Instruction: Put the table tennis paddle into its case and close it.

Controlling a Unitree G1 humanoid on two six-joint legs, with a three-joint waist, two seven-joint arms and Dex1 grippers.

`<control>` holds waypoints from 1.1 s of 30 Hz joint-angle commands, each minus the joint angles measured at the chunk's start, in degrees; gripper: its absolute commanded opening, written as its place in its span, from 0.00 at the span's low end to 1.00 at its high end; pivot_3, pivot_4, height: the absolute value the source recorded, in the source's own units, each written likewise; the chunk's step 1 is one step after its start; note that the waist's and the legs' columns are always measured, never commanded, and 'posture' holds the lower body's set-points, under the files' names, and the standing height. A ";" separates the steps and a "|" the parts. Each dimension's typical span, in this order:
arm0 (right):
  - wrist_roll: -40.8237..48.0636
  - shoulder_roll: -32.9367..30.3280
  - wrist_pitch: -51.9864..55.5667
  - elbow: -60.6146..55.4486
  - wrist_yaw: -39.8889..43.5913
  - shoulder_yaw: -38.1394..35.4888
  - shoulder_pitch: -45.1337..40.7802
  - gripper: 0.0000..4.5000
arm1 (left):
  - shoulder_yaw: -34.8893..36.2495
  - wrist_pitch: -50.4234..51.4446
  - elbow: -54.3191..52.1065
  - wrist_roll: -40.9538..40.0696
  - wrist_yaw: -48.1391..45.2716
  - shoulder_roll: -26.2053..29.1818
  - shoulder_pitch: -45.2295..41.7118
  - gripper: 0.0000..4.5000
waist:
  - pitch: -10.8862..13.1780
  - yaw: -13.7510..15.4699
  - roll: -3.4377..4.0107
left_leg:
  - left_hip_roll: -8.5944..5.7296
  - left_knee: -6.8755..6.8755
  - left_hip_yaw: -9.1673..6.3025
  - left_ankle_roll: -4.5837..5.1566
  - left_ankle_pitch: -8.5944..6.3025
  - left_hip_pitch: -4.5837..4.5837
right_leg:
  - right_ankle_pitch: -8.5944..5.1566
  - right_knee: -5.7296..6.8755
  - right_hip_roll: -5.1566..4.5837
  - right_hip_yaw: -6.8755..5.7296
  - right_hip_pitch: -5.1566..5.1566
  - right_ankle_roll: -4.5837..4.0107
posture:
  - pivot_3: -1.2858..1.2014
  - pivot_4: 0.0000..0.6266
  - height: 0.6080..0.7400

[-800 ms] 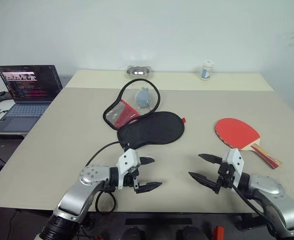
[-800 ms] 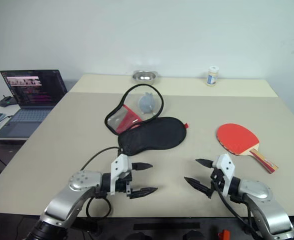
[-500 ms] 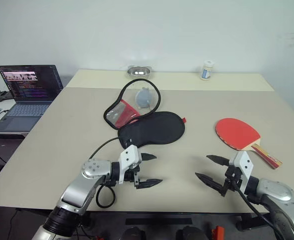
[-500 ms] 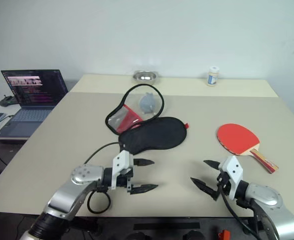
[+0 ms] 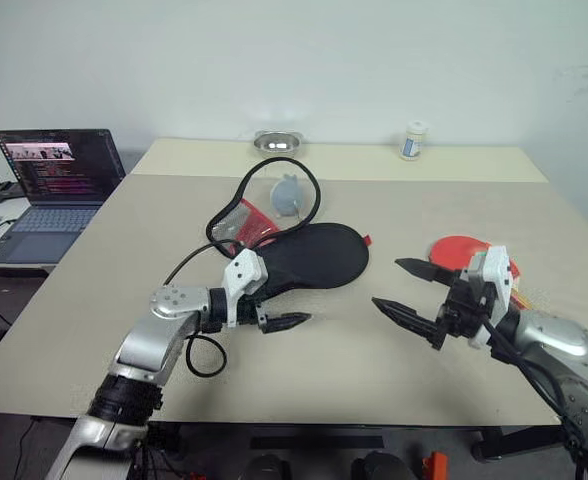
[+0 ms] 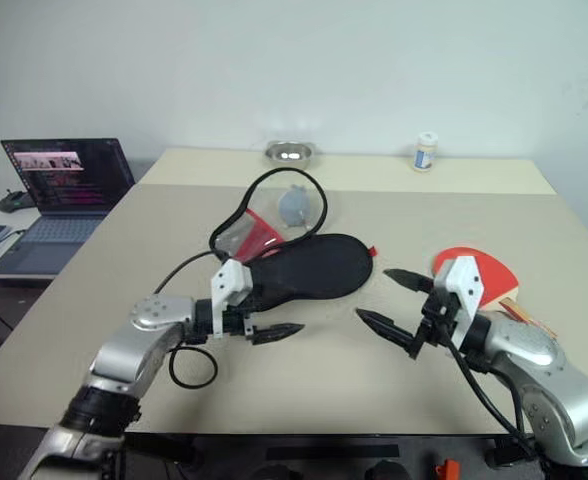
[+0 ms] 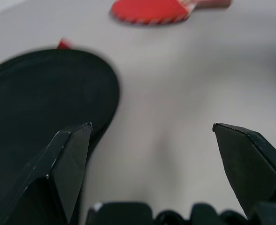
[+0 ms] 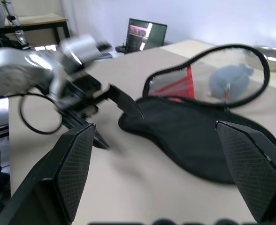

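Note:
The case lies unzipped mid-table, its black half flat. Its other half stands up behind as a zipper-rimmed loop with red fabric and a small grey lump inside. The table tennis paddle lies red face up to the right, partly hidden behind my right gripper. That gripper hovers open and empty between case and paddle, pointing left. My left gripper is open and empty at the case's near edge, pointing right. In the left wrist view the black half lies beside one finger, with the paddle beyond.
A laptop sits on a lower side table at the left. At the table's far edge stand a metal bowl and a small white jar. A black cable loops under my left arm.
Both grippers have moved away from the table's near edge. The left came up to the case's near rim and the right now covers part of the paddle. Both stayed open.

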 commanded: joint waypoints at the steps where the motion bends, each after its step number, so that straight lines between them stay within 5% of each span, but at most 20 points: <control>1: 5.41 -2.32 3.73 -3.78 -0.08 -2.08 -0.33 0.99 | -1.58 -9.31 13.33 4.54 -1.95 -0.66 -6.62 1.00 | 0.02 0.54 -0.05 | -0.03 0.00 -0.02 0.00 0.00 -0.03 | 0.06 -0.02 0.00 -0.04 0.00 -0.10 | 0.52 0.24 1.00; 7: 2.75 -1.84 2.00 -4.60 -2.87 -1.87 0.22 0.99 | -2.25 -17.68 32.69 8.99 -4.11 -2.47 -15.31 1.00 | 0.14 0.43 -0.27 | -0.03 0.00 -0.03 0.01 -0.01 -0.29 | 0.08 -0.06 0.00 -0.07 -0.21 -0.08 | 0.52 0.24 1.00; 14: 0.85 -0.64 -0.19 -5.27 -4.24 -1.49 1.18 0.99 | -3.10 -21.40 40.88 11.80 -9.05 -3.11 -18.12 1.00 | 0.14 0.27 -0.28 | -0.03 0.06 -0.05 0.00 0.00 -0.63 | 0.09 0.06 0.23 -0.09 -0.57 -0.06 | 0.52 0.24 1.00; 17: -0.01 -0.93 -0.93 -4.94 -3.52 -1.41 2.07 1.00 | -3.86 -21.48 40.01 11.89 -13.56 -2.30 -17.79 0.86 | 0.13 0.07 -0.28 | -0.03 0.10 -0.04 0.00 0.00 -0.66 | 0.11 0.05 0.26 -0.07 -0.57 -0.03 | 0.52 0.24 1.00; 27: -0.38 -3.04 -1.44 -7.00 -1.45 -2.60 6.53 1.00 | -2.22 -9.08 27.77 7.79 -14.53 -4.59 -12.56 0.04 | 0.12 0.04 -0.27 | 0.00 0.17 -0.09 0.00 0.00 -0.68 | 0.11 0.10 0.31 -0.05 -0.57 -0.03 | 0.52 0.24 1.00; 33: 1.54 -7.49 -1.18 -8.63 2.12 -5.68 6.64 1.00 | -1.12 3.85 19.49 5.59 -10.95 -5.96 -10.16 0.01 | 0.13 0.13 -0.27 | 0.02 0.56 -0.18 0.01 -0.01 -0.84 | 0.19 0.15 0.31 -0.09 -0.55 0.11 | 0.52 0.24 1.00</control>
